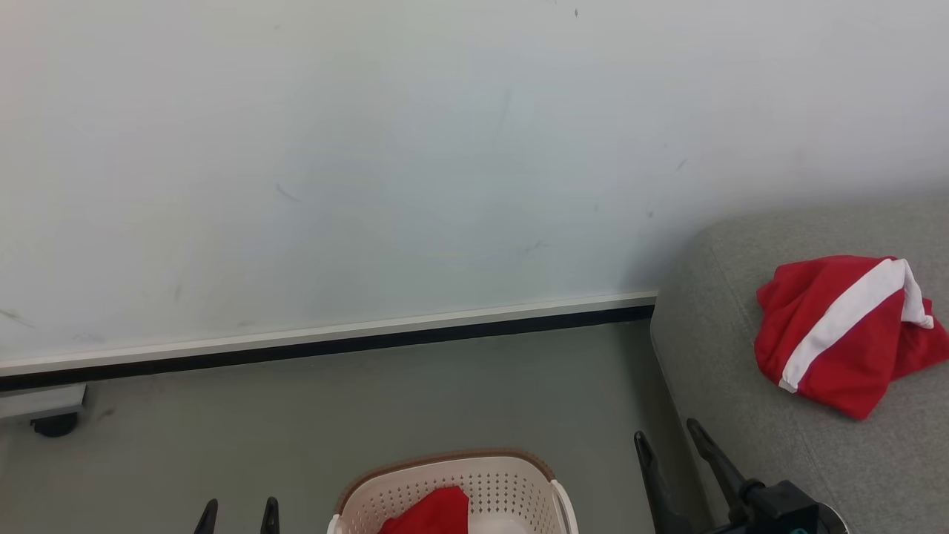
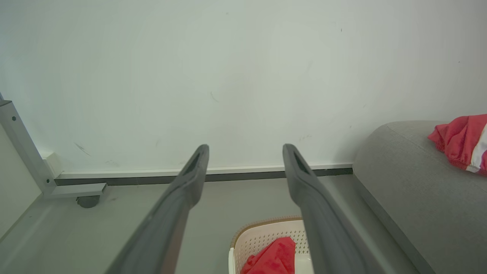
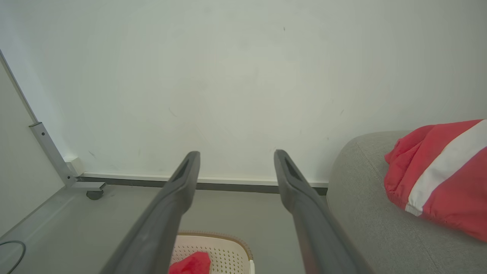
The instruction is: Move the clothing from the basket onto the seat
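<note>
The left gripper [image 1: 239,509] and right gripper [image 1: 666,432] both have their fingers spread wide and hold nothing. The basket [image 1: 519,486] sits between them on the floor [image 1: 371,400], below the fingertips. A red garment [image 1: 434,513] lies bunched inside it, on the side nearer the left gripper. The seat [image 1: 741,356] is just right of the right gripper. A striped garment [image 1: 838,334] lies crumpled on it, farther right and past the fingertips, touching neither gripper.
</note>
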Controlling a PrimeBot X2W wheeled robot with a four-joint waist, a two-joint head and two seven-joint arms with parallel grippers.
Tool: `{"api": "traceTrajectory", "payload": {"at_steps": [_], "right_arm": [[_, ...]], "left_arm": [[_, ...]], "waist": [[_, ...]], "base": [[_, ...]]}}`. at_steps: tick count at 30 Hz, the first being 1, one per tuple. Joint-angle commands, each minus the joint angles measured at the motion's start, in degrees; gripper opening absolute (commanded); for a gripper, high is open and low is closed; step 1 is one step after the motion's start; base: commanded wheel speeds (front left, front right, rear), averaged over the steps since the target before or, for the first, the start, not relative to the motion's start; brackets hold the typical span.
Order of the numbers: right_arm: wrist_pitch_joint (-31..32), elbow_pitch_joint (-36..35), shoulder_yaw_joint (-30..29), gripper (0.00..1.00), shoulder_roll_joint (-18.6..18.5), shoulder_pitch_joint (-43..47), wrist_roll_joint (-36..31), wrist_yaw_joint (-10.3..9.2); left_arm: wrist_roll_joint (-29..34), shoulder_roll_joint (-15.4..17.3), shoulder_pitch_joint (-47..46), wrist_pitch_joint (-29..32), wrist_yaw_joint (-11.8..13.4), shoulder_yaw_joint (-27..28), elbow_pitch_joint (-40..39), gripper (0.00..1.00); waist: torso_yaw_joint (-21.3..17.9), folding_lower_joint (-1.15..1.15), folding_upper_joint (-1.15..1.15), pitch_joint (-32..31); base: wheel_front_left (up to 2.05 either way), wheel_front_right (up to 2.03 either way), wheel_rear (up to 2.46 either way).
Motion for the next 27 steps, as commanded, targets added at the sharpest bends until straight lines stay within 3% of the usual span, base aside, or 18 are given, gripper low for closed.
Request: {"api": "traceTrajectory", "payload": {"at_steps": [1, 13, 23, 27], "right_arm": [[-0.07, 0.25, 0.08, 1.00, 0.17, -0.09, -0.22, -0.02], [-0.07, -0.11, 0.52, 1.00, 0.19, -1.67, -0.43, -0.02], [-0.06, -2.01, 0.87, 1.00, 0.69, -6.70, -0.34, -0.02], [-0.06, -4.01, 1.22, 1.00, 0.67, -10.15, -0.66, -0.01]], "left_arm": [[0.68, -0.18, -0.09, -0.29, -0.11, 0.23, 0.05, 1.00], [1.54, -0.71, -1.68, -0.29, -2.49, -0.17, 2.93, 1.00], [1.31, -0.94, -6.51, -0.28, -4.75, -2.41, 8.13, 1.00], [0.74, -0.87, -10.95, -0.27, -6.28, -3.71, 13.18, 1.00]], "waist": [[0.02, 0.00, 0.00, -0.03], [-0.52, 0.00, 0.00, 1.72], [-2.63, 0.00, 0.00, 7.55], [-3.34, 0.00, 0.00, 12.91]], "base": [[0.00, 0.00, 0.00], [0.00, 0.00, 0.00], [0.00, 0.00, 0.00], [0.00, 0.00, 0.00]]}}
